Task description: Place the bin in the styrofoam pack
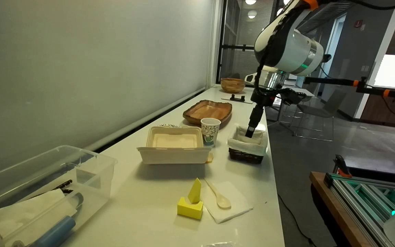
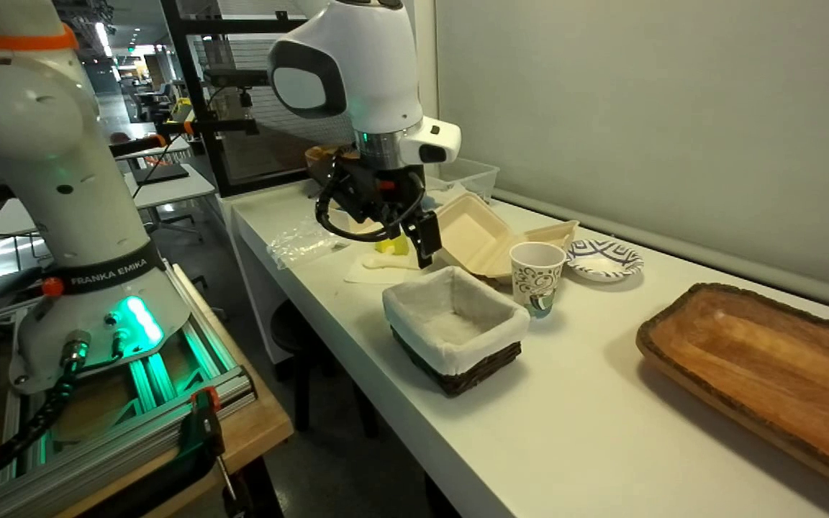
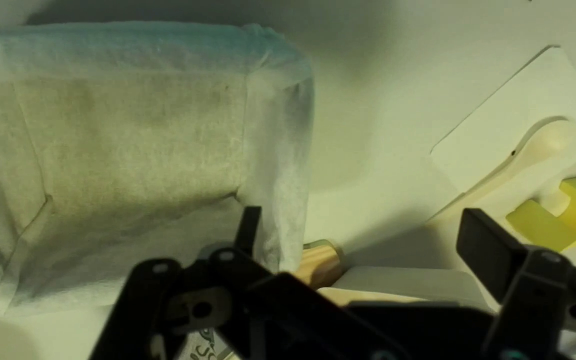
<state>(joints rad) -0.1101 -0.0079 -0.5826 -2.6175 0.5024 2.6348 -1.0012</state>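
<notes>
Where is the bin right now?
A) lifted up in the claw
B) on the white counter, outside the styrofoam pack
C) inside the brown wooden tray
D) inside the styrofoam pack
B: in an exterior view the bin rests on the white counter with a gap to the styrofoam pack, and the wrist view shows the claw open.
</notes>
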